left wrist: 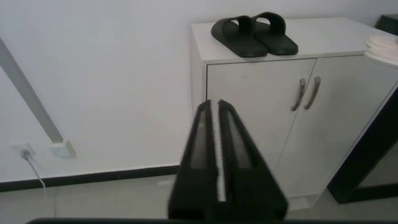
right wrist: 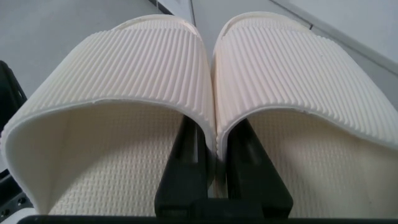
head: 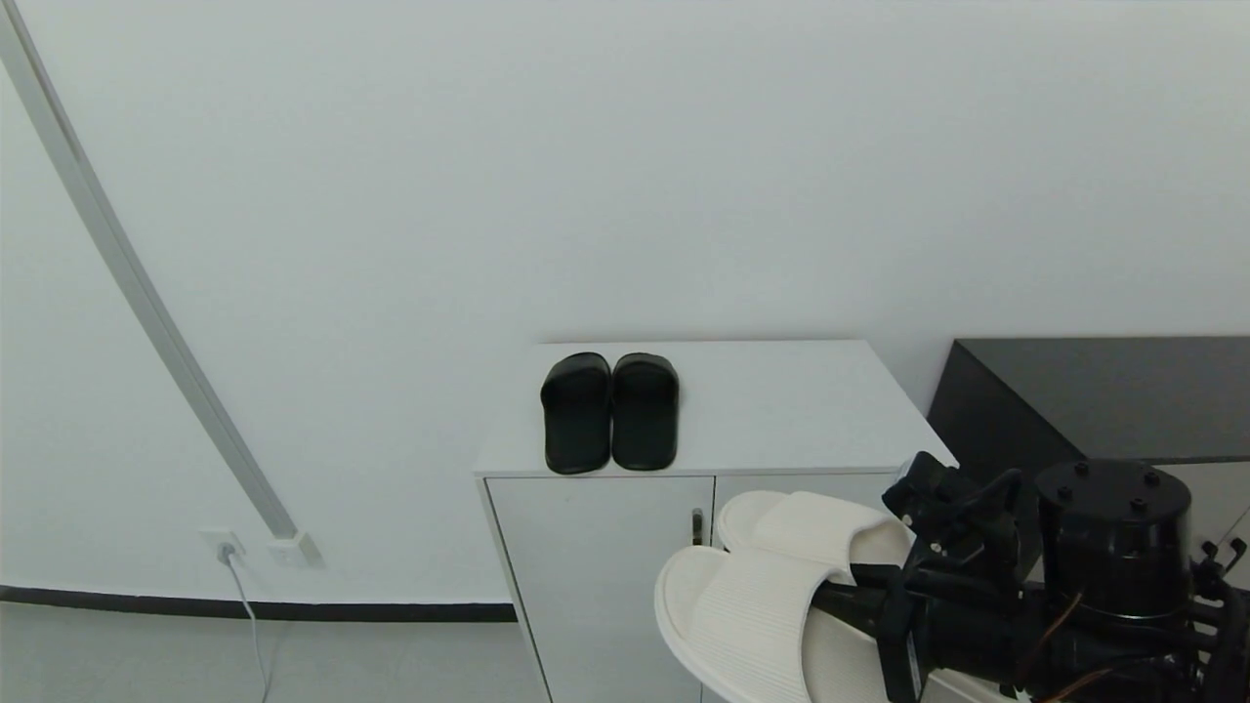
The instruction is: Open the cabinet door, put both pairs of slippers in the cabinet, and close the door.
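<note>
Atop the closed cabinet [head: 781,400], black slippers [head: 609,412], right hand [right wrist: 216,163] clamping white slippers [head: 781,576], left hand [left wrist: 217,143] pinched together

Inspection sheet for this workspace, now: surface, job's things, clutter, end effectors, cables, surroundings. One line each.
Surface: white cabinet top, flat, with the black pair on it.
Job's things: black slippers side by side near the top's front left. White slippers held up before the cabinet doors, which are shut.
Clutter: nothing seen.
End effectors: left end effector shut, empty, facing the doors. Right end effector shut on the white slippers' adjoining inner walls.
Cables: one cable hangs from a wall socket to the floor.
Surroundings: white wall, slanted metal strip, dark unit at the right.
</note>
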